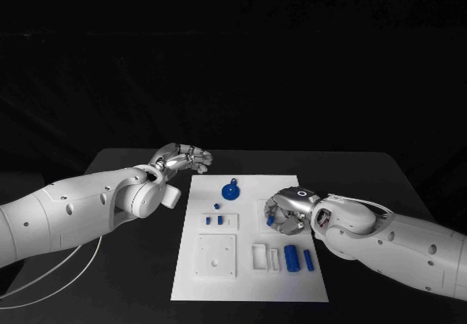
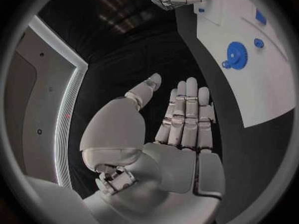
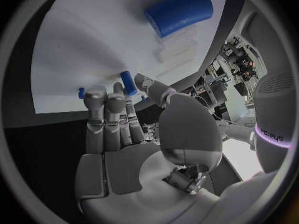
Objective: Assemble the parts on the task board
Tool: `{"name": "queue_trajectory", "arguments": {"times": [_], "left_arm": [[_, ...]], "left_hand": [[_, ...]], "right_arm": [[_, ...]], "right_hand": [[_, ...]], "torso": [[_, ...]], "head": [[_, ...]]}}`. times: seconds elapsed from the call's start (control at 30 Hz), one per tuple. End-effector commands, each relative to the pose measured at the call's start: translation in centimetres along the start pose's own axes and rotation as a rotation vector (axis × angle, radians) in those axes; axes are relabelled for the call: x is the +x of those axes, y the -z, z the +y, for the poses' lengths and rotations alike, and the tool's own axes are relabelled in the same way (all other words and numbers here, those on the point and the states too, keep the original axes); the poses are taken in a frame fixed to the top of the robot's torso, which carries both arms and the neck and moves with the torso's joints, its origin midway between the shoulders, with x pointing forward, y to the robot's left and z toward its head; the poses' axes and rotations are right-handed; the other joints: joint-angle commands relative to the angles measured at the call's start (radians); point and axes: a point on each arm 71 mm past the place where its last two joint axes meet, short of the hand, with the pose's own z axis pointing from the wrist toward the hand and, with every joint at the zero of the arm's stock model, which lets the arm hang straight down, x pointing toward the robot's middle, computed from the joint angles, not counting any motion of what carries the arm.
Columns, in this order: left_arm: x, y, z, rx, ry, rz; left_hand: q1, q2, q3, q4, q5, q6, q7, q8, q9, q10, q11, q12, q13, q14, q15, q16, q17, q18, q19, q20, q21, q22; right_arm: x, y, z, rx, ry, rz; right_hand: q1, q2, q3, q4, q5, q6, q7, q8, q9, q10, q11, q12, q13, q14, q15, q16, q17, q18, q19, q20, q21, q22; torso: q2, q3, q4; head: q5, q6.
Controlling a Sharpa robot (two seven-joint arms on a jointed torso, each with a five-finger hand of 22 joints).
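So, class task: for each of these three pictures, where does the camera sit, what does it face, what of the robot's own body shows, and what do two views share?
Head view: on the robot's head, looking down at the task board; both arms and the left hand and right hand show.
Left wrist view: behind the left hand, facing the board's edge and blue gear.
Right wrist view: behind the right hand, facing the board and a blue cylinder.
Shared: head and left wrist views both show the gear.

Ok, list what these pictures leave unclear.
Head view: the right hand covers the task board beneath it.
Right wrist view: the hand hides part of the small blue peg; held or merely touched, unclear.
Left wrist view: the circle's rim cuts off the board beyond the blue gear.
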Motion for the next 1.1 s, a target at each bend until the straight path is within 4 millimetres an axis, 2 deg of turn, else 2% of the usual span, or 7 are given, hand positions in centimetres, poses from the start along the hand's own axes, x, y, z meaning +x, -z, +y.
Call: {"name": "queue_trajectory", "arguments": {"times": [0.03,0.43,0.57,0.67,0.73,0.87,1.1], "left_arm": [[0.1,-0.1,-0.2,0.013,0.012,0.015],[0.1,0.0,-0.2,0.012,0.013,0.016],[0.1,0.0,-0.2,0.012,0.013,0.016],[0.0,0.0,-0.2,0.012,0.012,0.014],[0.0,0.0,-0.2,0.012,0.012,0.013],[0.0,0.0,-0.2,0.012,0.012,0.014],[-0.2,-0.1,-0.1,0.010,0.010,0.008]], "left_hand": [[-0.011,0.002,-0.005,0.002,0.003,-0.006,-0.003,0.005,-0.001,-0.003,0.000,-0.002,-0.002,0.004,0.002,-0.005,0.001,-0.007,0.000,0.004,-0.005,0.000],[-0.011,0.002,-0.005,0.002,0.003,-0.005,-0.003,0.006,-0.001,-0.001,-0.001,-0.001,-0.002,0.006,0.001,-0.008,0.003,-0.006,0.001,0.003,-0.006,0.000],[-0.011,0.002,-0.005,0.001,0.003,-0.005,-0.003,0.006,-0.001,-0.001,-0.001,-0.001,-0.003,0.006,0.001,-0.009,0.004,-0.006,0.001,0.003,-0.006,0.000],[-0.011,0.001,-0.006,0.001,0.002,-0.005,-0.003,0.006,-0.001,-0.001,-0.001,-0.001,-0.003,0.006,0.001,-0.009,0.004,-0.006,0.001,0.003,-0.006,0.000],[-0.011,0.001,-0.006,0.001,0.002,-0.005,-0.003,0.006,-0.001,-0.001,-0.001,-0.001,-0.003,0.006,0.001,-0.010,0.005,-0.006,0.001,0.003,-0.007,0.000],[-0.011,0.000,-0.006,0.000,0.001,-0.006,-0.003,0.006,-0.002,-0.001,-0.001,-0.001,-0.004,0.006,0.001,-0.011,0.006,-0.007,0.001,0.003,-0.007,0.001],[-0.010,0.000,-0.006,0.000,0.000,-0.006,-0.003,0.006,-0.002,-0.001,0.000,-0.001,-0.004,0.007,0.001,-0.013,0.007,-0.006,0.001,0.003,-0.008,0.001]], "right_arm": [[0.0,-0.1,0.2,-0.008,0.000,-0.012],[0.0,-0.1,0.0,0.001,0.011,-0.013],[-0.1,0.0,-0.2,0.011,-0.008,-0.023],[-0.2,0.2,-0.4,0.008,-0.023,-0.038],[-0.2,0.3,-0.5,0.011,-0.022,-0.037],[-0.2,0.4,-0.7,0.020,-0.015,-0.039],[-0.4,1.2,-1.7,0.053,-0.005,-0.053]], "right_hand": [[0.006,0.008,0.013,0.002,-0.011,0.011,-0.002,0.005,-0.001,0.012,0.000,0.004,0.002,0.001,-0.009,0.005,-0.002,0.095,0.005,-0.004,-0.004,0.002],[0.015,0.009,0.055,0.007,-0.040,0.026,-0.008,0.009,-0.001,0.031,-0.007,0.004,0.009,-0.001,-0.016,0.011,-0.003,0.095,0.006,-0.011,0.001,0.012],[0.008,-0.003,0.053,0.006,-0.037,0.023,-0.006,0.006,-0.002,0.028,-0.005,0.000,0.009,-0.002,-0.014,0.011,-0.004,0.095,0.004,-0.010,0.001,0.014],[-0.055,-0.062,-0.015,0.001,0.034,-0.040,0.020,-0.028,-0.016,-0.045,0.018,-0.044,-0.010,-0.007,0.009,0.010,-0.007,0.095,-0.001,-0.004,0.000,0.017],[-0.082,-0.058,-0.100,-0.031,0.106,-0.095,0.046,-0.052,-0.025,-0.106,0.045,-0.080,-0.031,-0.020,0.036,0.008,-0.008,0.095,-0.016,-0.005,-0.009,0.017],[-0.080,-0.066,-0.146,-0.047,0.122,-0.126,0.051,-0.061,-0.027,-0.138,0.057,-0.098,-0.049,-0.026,0.046,0.011,-0.011,0.095,-0.020,-0.004,-0.019,0.014],[-0.048,-0.059,-0.145,-0.048,0.109,-0.123,0.050,-0.052,-0.023,-0.128,0.055,-0.092,-0.058,-0.028,0.044,0.013,-0.017,0.095,-0.019,-0.003,-0.027,0.010]], "torso": [[-0.001,0.0004,-0.0004],[-0.001,0.0001,0.0002],[-0.001,0.0000,0.0001],[-0.002,-0.0002,-0.0004],[-0.001,-0.0002,-0.0005],[-0.001,0.0002,-0.0002],[-0.001,0.0001,0.0011]], "head": [[0.000,-0.001],[-0.002,0.000],[-0.002,0.000],[-0.003,0.001],[-0.003,0.002],[-0.004,0.003],[-0.005,0.004]]}}
